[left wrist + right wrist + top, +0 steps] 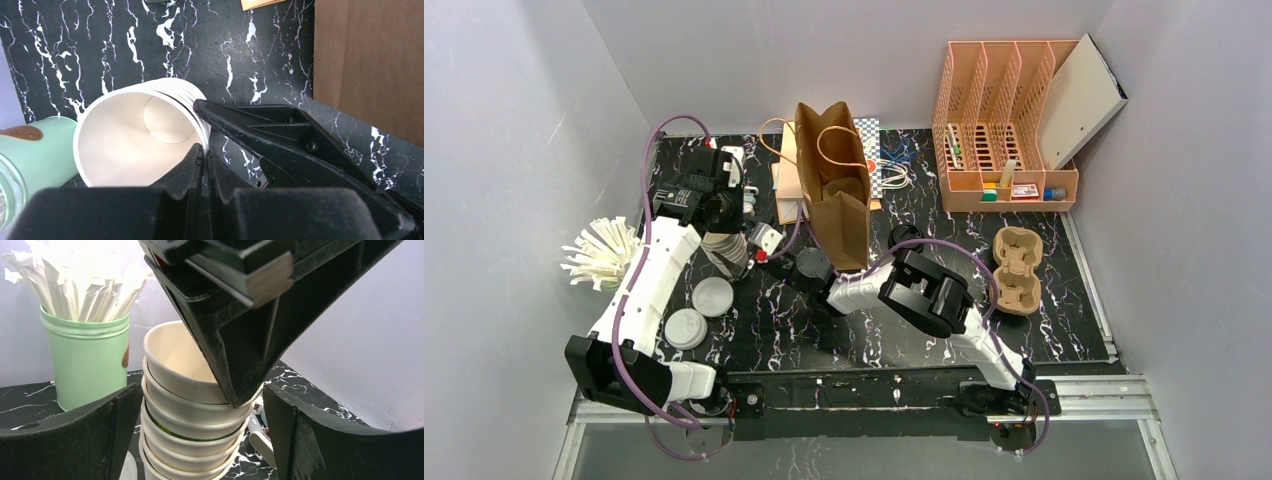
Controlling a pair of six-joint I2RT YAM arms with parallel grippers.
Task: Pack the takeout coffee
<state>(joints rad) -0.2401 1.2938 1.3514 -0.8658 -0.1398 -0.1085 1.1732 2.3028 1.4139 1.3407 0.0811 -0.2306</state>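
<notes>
My left gripper (202, 150) pinches the top cream paper cup (130, 140) by its rim, seemingly to peel it off the lidless stack (190, 440) that my wide-spread right gripper (200, 410) brackets, while loose white lids lie on the black marble table (874, 335) nearby.

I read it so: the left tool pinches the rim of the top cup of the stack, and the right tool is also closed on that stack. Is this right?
Not quite. The left tool does pinch the rim of the top cup of the stack, but the right tool is open: the right wrist view shows its fingers standing apart on either side of the stack.
</notes>
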